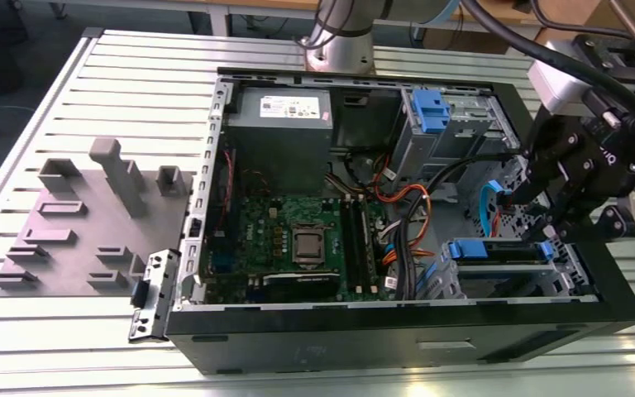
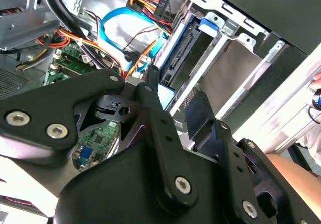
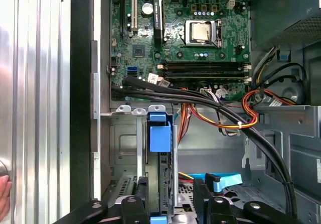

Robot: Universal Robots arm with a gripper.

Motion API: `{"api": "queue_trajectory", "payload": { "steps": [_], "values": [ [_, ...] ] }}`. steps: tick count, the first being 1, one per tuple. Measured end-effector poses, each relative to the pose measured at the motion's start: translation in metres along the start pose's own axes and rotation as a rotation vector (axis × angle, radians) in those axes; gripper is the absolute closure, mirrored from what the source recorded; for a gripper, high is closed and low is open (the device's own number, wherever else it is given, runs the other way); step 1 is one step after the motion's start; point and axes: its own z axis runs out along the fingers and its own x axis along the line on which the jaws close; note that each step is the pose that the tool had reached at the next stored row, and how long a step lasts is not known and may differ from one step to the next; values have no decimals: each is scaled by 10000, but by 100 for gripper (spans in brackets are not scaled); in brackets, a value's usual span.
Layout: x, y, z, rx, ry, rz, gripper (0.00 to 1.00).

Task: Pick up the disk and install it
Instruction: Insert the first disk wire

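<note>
- Exterior view: the gripper (image 1: pixel 546 238) hangs over the drive cage (image 1: pixel 505 285) at the exterior view's right of the open computer case (image 1: pixel 406 335). The disk (image 1: pixel 483 249) sits in that cage, just under the gripper.
- Second wrist view: the disk (image 2: pixel 186 53) stands on edge in its slot, its length running away from the gripper (image 2: pixel 175 101).
- First wrist view: the fingers (image 3: pixel 141 204) are apart, one on each side of the disk (image 3: pixel 161 176), with a gap showing on one side. The disk's long axis points toward the motherboard (image 3: pixel 175 43).
</note>
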Motion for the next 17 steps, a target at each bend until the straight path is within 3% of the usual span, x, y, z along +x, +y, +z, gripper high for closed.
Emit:
{"api": "queue_trajectory", "payload": {
  "steps": [17],
  "values": [
    [-33,1,-12,0,-5,0,52]
  ]
}}
